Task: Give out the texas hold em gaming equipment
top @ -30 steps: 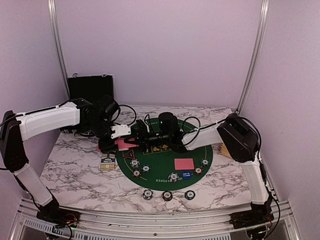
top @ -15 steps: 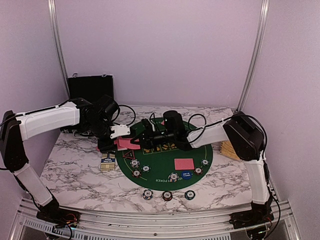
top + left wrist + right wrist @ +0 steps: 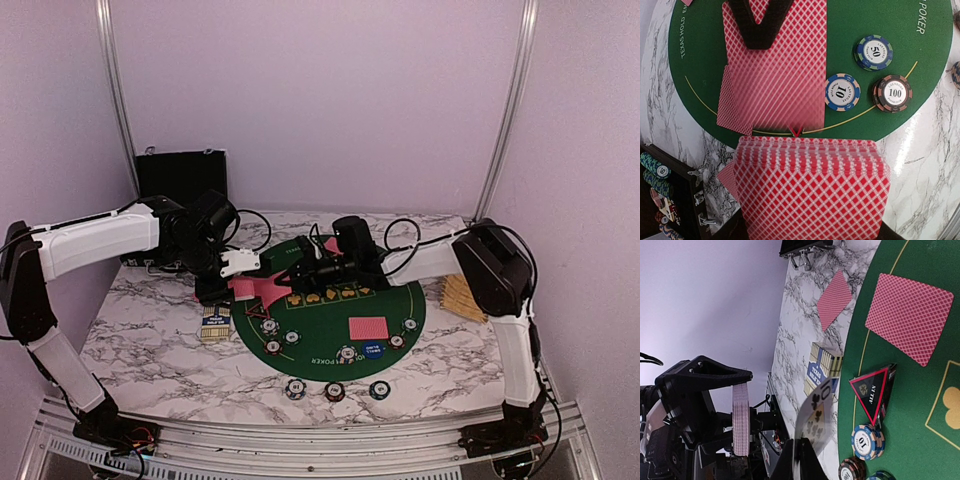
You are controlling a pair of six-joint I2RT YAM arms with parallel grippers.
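Note:
My left gripper [image 3: 233, 268] is shut on a thick deck of red-backed cards [image 3: 810, 192], held over the mat's left edge. The deck hides its fingers in the left wrist view. My right gripper [image 3: 807, 462] is shut on a single card [image 3: 815, 410], a ten of clubs, beside the deck [image 3: 740, 417]. Below lie the red-rimmed black triangle [image 3: 872, 390] and striped chips [image 3: 842, 92] [image 3: 873, 52] [image 3: 892, 93]. One card [image 3: 908, 317] lies face down on the green mat [image 3: 330, 310] and one [image 3: 835, 300] on the marble. A card pile [image 3: 368, 328] and a blue button [image 3: 371, 349] lie on the near part of the mat.
The card box [image 3: 216, 322] lies left of the mat. The black case [image 3: 181, 175] stands open at the back left. A tan slatted wooden object [image 3: 465, 297] sits at the right edge. Three chips [image 3: 334, 391] lie in a row off the mat's near edge.
My right gripper has shut on one card and drawn back to the right, away from the deck. The left arm has stayed still with the deck.

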